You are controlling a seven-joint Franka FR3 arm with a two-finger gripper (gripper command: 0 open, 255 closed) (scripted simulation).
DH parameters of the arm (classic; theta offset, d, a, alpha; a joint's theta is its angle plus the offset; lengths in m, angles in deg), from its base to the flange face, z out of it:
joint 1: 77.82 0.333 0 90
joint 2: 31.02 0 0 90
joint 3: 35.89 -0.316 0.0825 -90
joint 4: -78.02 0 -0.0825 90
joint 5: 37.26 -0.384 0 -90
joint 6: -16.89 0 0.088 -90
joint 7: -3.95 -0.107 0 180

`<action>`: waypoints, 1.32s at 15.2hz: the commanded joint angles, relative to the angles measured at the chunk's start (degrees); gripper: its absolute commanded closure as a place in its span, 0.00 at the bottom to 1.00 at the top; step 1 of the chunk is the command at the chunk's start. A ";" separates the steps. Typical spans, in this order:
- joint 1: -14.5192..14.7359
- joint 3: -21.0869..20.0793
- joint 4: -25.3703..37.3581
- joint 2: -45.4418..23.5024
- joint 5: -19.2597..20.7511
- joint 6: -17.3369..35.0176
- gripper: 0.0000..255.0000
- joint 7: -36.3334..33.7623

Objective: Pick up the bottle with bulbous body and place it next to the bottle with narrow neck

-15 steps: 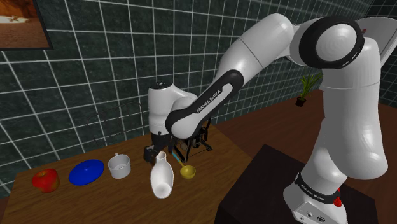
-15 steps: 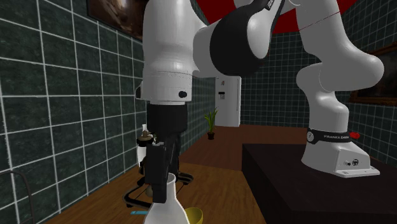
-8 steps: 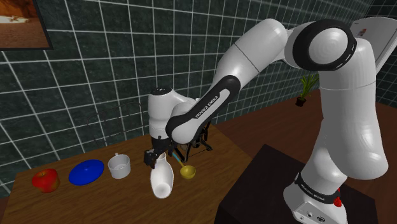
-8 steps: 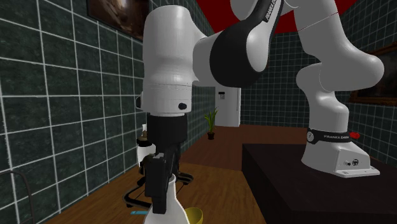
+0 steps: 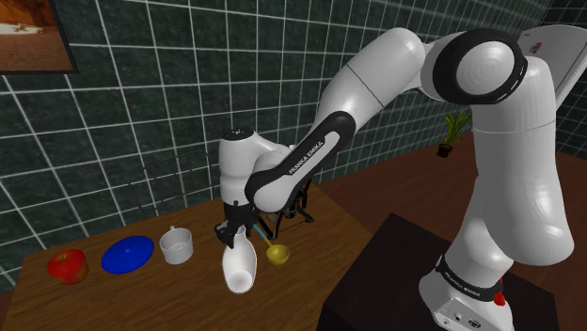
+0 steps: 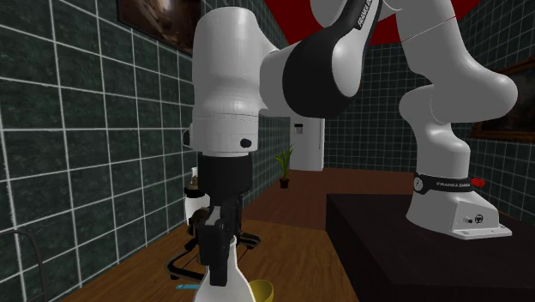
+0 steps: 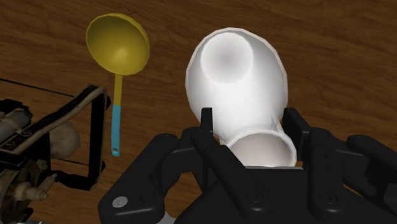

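The tool (image 7: 250, 121) is closed narrow on the flared neck of the white bulbous bottle (image 7: 238, 70), one black finger against each side just under the rim. The bottle stands upright on the wooden bench (image 5: 310, 254). Just beside it lies a yellow ladle (image 7: 118, 44) with a blue handle, and a black wire rack (image 7: 95, 137) sits past that. Toward the shoulder view's left stand a white cup (image 5: 176, 245), a blue plate (image 5: 128, 254) and a red apple (image 5: 68, 266).
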 commanded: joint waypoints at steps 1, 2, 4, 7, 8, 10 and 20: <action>0.00 0.00 -0.01 -0.02 0.00 -0.01 1.00 0.00; 0.00 0.00 -0.02 -0.02 0.00 0.00 1.00 0.00; 0.00 0.00 -0.02 -0.02 -0.01 0.00 1.00 0.01; -0.24 -0.34 -0.03 1.14 -0.49 -1.12 1.00 0.34; -0.36 -0.50 0.00 1.71 -0.74 -1.70 1.00 0.51; -0.58 -0.81 0.08 2.84 -1.24 -2.87 1.00 0.86; -1.48 -2.05 1.22 8.04 -3.63 -9.00 1.00 2.50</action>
